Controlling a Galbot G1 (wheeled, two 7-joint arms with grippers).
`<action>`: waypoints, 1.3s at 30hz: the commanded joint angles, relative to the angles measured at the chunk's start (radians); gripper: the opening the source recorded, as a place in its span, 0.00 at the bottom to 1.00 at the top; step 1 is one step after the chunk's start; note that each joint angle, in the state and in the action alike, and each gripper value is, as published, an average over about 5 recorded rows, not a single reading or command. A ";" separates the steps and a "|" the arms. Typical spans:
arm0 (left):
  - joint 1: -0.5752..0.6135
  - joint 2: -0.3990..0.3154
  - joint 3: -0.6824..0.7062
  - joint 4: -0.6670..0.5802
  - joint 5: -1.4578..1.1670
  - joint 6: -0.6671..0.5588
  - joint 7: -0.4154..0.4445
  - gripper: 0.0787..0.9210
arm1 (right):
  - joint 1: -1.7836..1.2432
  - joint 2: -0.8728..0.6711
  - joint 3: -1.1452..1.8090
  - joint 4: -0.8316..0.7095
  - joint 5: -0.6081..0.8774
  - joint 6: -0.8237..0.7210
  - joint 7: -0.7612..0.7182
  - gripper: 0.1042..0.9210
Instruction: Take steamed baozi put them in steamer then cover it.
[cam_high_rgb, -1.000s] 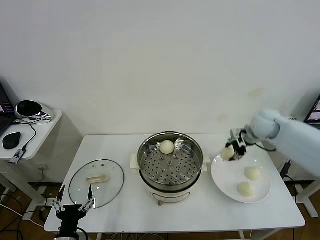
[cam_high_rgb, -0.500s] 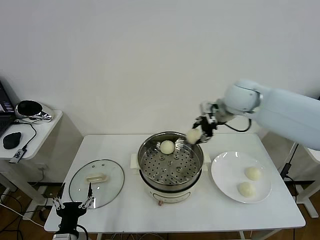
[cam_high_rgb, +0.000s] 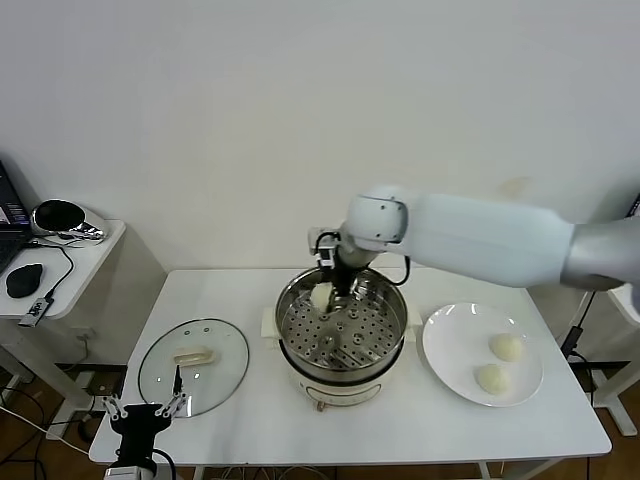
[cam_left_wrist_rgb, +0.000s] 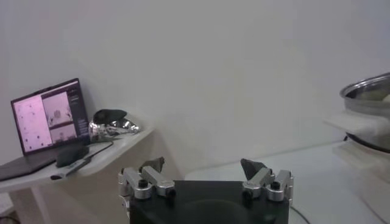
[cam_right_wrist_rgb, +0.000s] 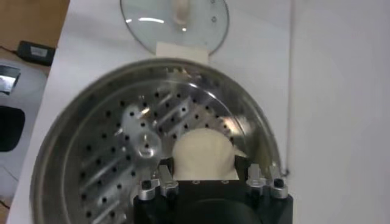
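Note:
The steamer (cam_high_rgb: 345, 342) stands mid-table and also shows in the right wrist view (cam_right_wrist_rgb: 116, 164). My right gripper (cam_high_rgb: 338, 288) reaches down into its back part, shut on a cream-white baozi (cam_right_wrist_rgb: 204, 155) held just above the perforated tray. A bit of cream bun (cam_high_rgb: 320, 297) shows beside the fingers; I cannot tell whether it is the held one or another. Two more baozi (cam_high_rgb: 506, 346) (cam_high_rgb: 490, 378) lie on the white plate (cam_high_rgb: 450, 345). The glass cover (cam_high_rgb: 192, 365) lies flat at the left and also shows in the right wrist view (cam_right_wrist_rgb: 173, 21). My left gripper (cam_high_rgb: 145, 410) waits open at the front left edge.
A side table (cam_high_rgb: 90, 250) at the left carries a laptop (cam_left_wrist_rgb: 49, 115), a mouse and a shiny helmet-like object (cam_high_rgb: 58, 218). The steamer's rim (cam_left_wrist_rgb: 368, 91) shows at the far side of the left wrist view. The left gripper (cam_left_wrist_rgb: 203, 165) is empty.
My right arm has carried a baozi from above the plate leftward over the steamer and brought it to the pot's back part. The left arm has stayed put.

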 joint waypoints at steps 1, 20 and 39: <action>0.001 0.000 -0.001 0.002 -0.002 -0.001 0.000 0.88 | -0.054 0.107 -0.024 -0.077 0.020 -0.051 0.038 0.62; -0.002 -0.005 0.001 0.004 -0.003 -0.005 -0.001 0.88 | -0.050 0.099 -0.011 -0.065 0.028 -0.052 0.019 0.72; -0.014 0.017 0.029 -0.012 0.000 0.000 0.002 0.88 | 0.240 -0.637 -0.074 0.301 -0.361 0.206 -0.396 0.88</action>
